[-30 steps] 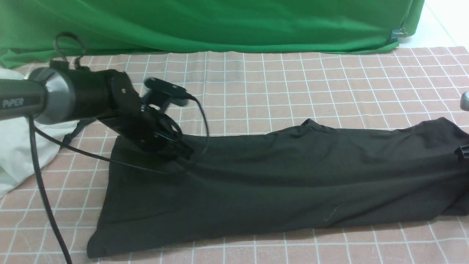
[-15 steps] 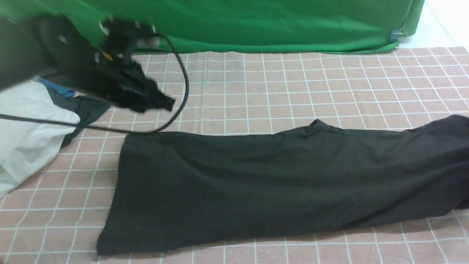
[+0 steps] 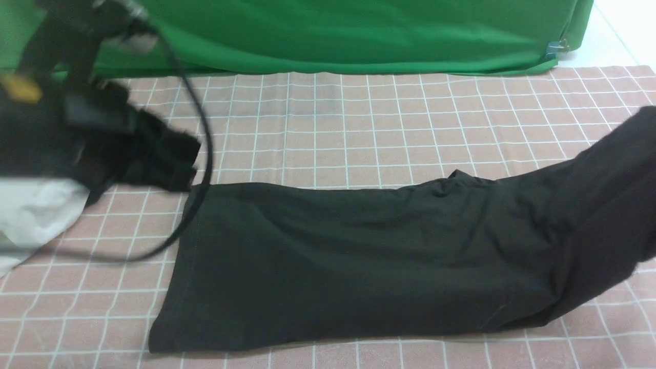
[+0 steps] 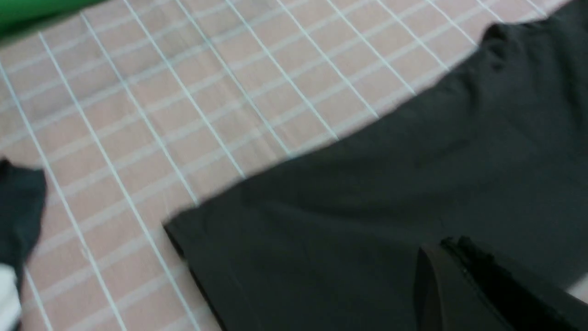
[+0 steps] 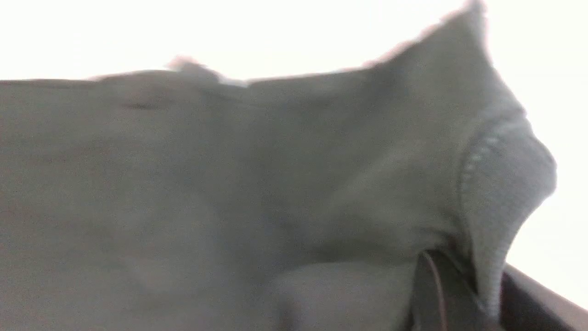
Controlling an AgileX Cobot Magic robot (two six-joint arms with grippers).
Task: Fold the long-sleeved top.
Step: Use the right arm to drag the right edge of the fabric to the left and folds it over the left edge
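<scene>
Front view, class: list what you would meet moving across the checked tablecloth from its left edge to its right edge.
White cloth bundle → left gripper, shut and blurred, above the cloth → flat end of the long-sleeved top → its raised end at the right edge, lifted off the checked tablecloth.

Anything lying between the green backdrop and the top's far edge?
No. In the front view, only bare checked tablecloth lies between the green backdrop and the long-sleeved top.
</scene>
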